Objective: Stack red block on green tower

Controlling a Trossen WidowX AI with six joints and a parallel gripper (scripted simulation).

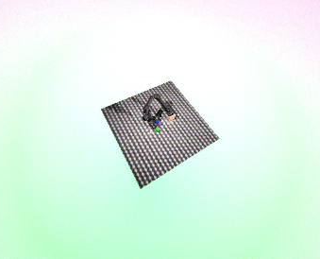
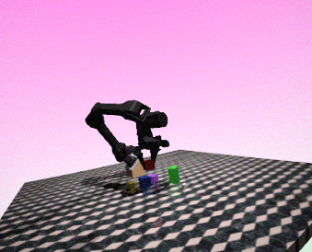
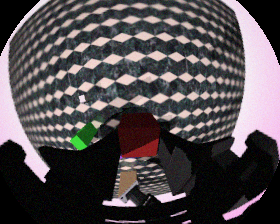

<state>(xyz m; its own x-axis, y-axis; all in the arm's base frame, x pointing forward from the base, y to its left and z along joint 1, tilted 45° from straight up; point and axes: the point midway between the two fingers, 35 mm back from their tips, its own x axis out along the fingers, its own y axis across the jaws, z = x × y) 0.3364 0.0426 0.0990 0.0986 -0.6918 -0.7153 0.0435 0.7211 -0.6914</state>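
Observation:
The red block (image 2: 149, 165) (image 3: 139, 134) is off the table, between the fingers of my gripper (image 2: 148, 161) (image 3: 137, 128). The gripper is shut on it and points down. In the exterior view the block shows higher than the small blocks and left of the green tower. The green tower (image 1: 158, 129) (image 2: 173, 175) (image 3: 85, 136) stands upright; in the wrist view it lies left of the red block. In the top view the gripper and the red block are too small and dark to make out.
A blue block (image 1: 157, 122) (image 2: 144, 182) and a purple block (image 1: 160, 124) (image 2: 154, 178) sit close together near the tower. A yellow block (image 2: 132, 186) sits to their left in the exterior view. A tan box is behind them.

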